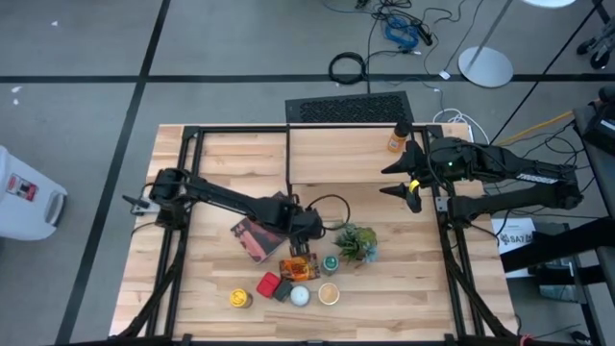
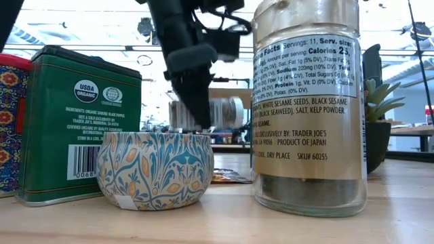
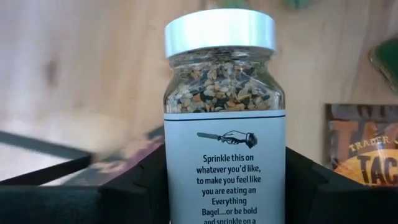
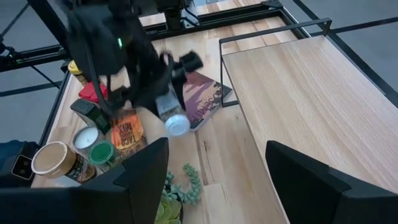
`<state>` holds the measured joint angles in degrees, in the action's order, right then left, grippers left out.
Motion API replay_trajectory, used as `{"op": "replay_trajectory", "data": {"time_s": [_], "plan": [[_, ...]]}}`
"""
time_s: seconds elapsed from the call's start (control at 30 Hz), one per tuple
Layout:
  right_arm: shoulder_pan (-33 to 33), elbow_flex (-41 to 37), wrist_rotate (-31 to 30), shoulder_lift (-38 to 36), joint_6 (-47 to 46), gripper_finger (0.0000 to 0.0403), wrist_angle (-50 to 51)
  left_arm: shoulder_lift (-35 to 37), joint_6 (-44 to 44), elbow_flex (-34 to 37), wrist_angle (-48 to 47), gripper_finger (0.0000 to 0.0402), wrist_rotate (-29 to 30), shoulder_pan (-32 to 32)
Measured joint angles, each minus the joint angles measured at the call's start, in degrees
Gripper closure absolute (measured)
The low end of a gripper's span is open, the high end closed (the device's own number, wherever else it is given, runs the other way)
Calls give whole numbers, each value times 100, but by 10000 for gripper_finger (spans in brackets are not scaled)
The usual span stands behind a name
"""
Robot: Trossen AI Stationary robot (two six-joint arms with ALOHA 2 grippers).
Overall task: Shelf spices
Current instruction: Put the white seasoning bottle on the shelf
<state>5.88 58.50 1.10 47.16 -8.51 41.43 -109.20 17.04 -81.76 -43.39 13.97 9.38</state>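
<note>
Wooden worktop (image 1: 404,288) carried the spice cluster near its front edge. Above it, the left gripper (image 1: 301,248) clamped the seasoning jar (image 3: 224,124), which might slip. Farther back, right gripper (image 1: 399,180) waited spread by the shelf (image 1: 346,154).

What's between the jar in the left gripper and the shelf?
Nothing visible. The left gripper holds the white-capped seasoning jar lifted over the maroon book, beside the shelf's near-left corner. The shelf board is bare there; only an orange jar stands at its far right, by the open right gripper.
</note>
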Motion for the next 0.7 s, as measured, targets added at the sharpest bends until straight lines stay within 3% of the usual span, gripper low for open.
{"op": "replay_trajectory", "data": {"time_s": [0.53,0.7], "plan": [[-1,-1,0,0,-72,145,-3,1076,-472,-11,154,203,1267,-227],[-2,-1,22,0,-131,145,22,1290,-818,-11,574,203,1408,-351]]}}
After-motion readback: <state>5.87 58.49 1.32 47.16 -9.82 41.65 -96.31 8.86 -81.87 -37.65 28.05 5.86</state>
